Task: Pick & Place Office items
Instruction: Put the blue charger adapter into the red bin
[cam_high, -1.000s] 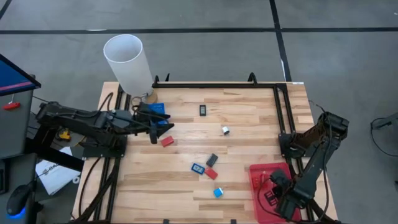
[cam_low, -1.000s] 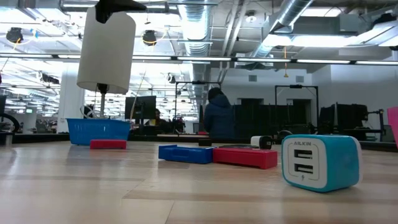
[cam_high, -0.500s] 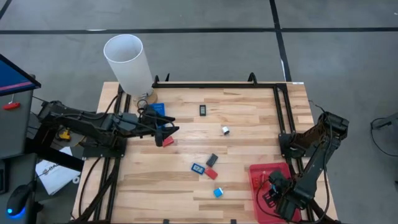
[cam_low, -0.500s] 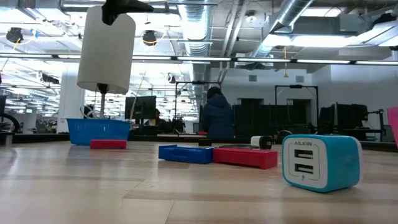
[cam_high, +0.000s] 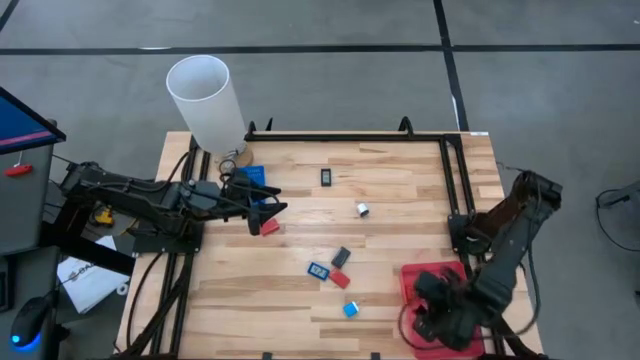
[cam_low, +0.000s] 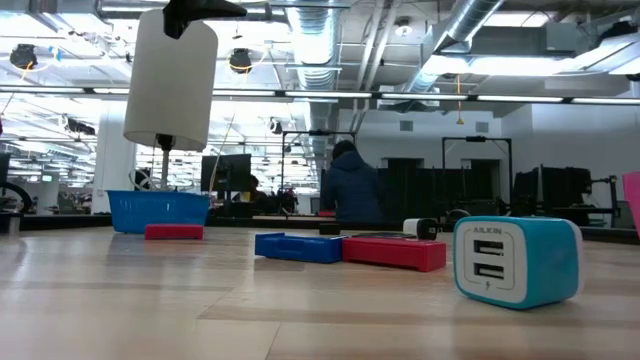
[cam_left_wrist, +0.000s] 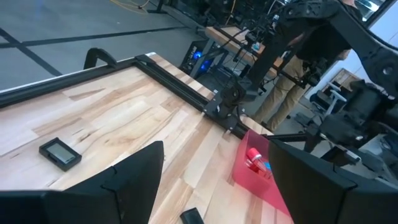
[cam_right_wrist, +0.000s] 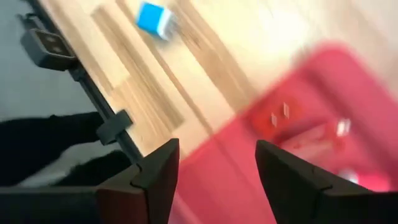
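the left claw (cam_high: 262, 212) hangs over the table (cam_high: 400, 190) near its left edge, directly above a red block (cam_high: 268, 227). in the left wrist view its fingers (cam_left_wrist: 134, 171) stand wide apart with nothing between them. the red block lies just under and slightly toward the table's front left from the claw tip, its long axis running roughly along the line of the arm's reach. the blue bin (cam_high: 252, 176) sits just behind the claw. the right claw (cam_high: 440, 305) is over the red tray (cam_high: 412, 275) at the table's right front corner; the right wrist view shows its fingers (cam_right_wrist: 155, 171) parted and empty, with tray surface and small items below. remaining items lie loose on the table: a black piece (cam_high: 326, 177) and a white piece (cam_high: 363, 209) toward the back, a black block (cam_high: 341, 257), a blue block (cam_high: 319, 269) and a red piece (cam_high: 340, 279) clustered near the middle, and a light blue charger (cam_high: 351, 309) toward the front. judgement: the left arm is by far the nearer to the red block and needs to tilt down and descend; the middle cluster and the charger lie closer to the right arm.
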